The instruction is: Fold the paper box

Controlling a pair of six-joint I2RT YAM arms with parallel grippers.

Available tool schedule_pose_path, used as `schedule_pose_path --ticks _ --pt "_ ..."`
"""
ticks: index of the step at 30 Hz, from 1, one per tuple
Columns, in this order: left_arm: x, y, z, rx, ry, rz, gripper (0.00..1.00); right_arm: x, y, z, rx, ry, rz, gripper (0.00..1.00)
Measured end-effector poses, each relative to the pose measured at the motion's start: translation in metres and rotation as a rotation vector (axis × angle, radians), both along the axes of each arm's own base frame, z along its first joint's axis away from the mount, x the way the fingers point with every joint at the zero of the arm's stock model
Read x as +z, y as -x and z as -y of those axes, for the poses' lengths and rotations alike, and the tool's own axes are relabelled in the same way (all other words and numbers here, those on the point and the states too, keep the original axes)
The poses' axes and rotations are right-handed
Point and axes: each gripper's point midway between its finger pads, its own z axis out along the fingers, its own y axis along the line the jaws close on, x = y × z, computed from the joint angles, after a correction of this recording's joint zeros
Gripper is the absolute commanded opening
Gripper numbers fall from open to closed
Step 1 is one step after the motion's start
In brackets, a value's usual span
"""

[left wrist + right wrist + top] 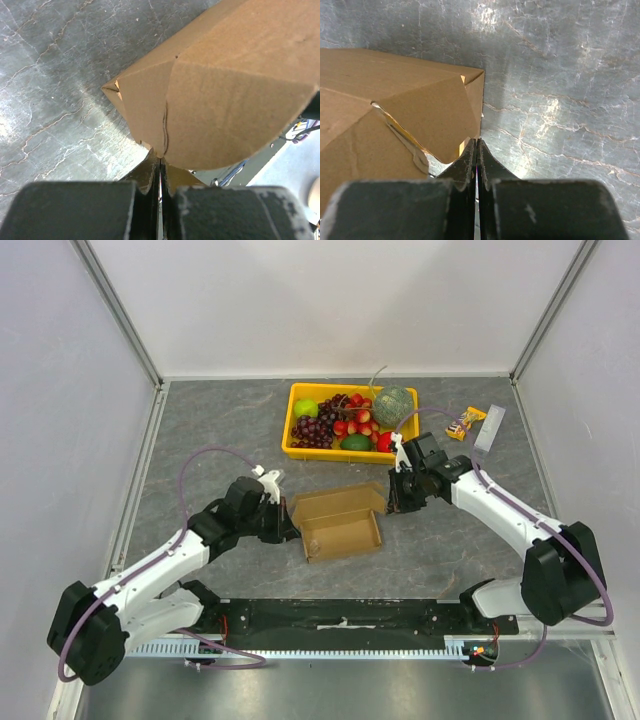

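Observation:
The paper box (338, 520) is plain brown cardboard, partly folded into a shallow open tray at the middle of the table. My left gripper (292, 526) is at its left end and my right gripper (391, 504) at its right end. In the left wrist view the left gripper (160, 158) is shut, its tips against the lower edge of a rounded flap of the paper box (225, 100). In the right wrist view the right gripper (478, 140) is shut, its tips touching the bottom corner of the paper box (420, 110). No cardboard shows between either pair of jaws.
A yellow tray (291, 449) of grapes, strawberries, a melon and other fruit stands just behind the box. A snack packet (465, 423) and a pale bar (489, 428) lie at the back right. Enclosure walls stand on three sides.

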Motion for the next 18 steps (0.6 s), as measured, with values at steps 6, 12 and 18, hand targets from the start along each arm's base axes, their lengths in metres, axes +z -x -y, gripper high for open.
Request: schedule_pose_path --ticks 6,12,18 --pt "-0.009 0.005 -0.005 0.006 -0.024 -0.023 0.02 -0.001 -0.008 -0.008 0.005 -0.033 0.014 0.01" --pt "-0.020 0.005 -0.014 0.038 -0.072 -0.037 0.02 -0.002 -0.013 -0.012 0.008 -0.050 0.031 0.01" --pt "-0.021 0.001 -0.017 0.065 -0.086 -0.028 0.02 -0.006 -0.006 -0.016 0.029 -0.078 0.011 0.01"
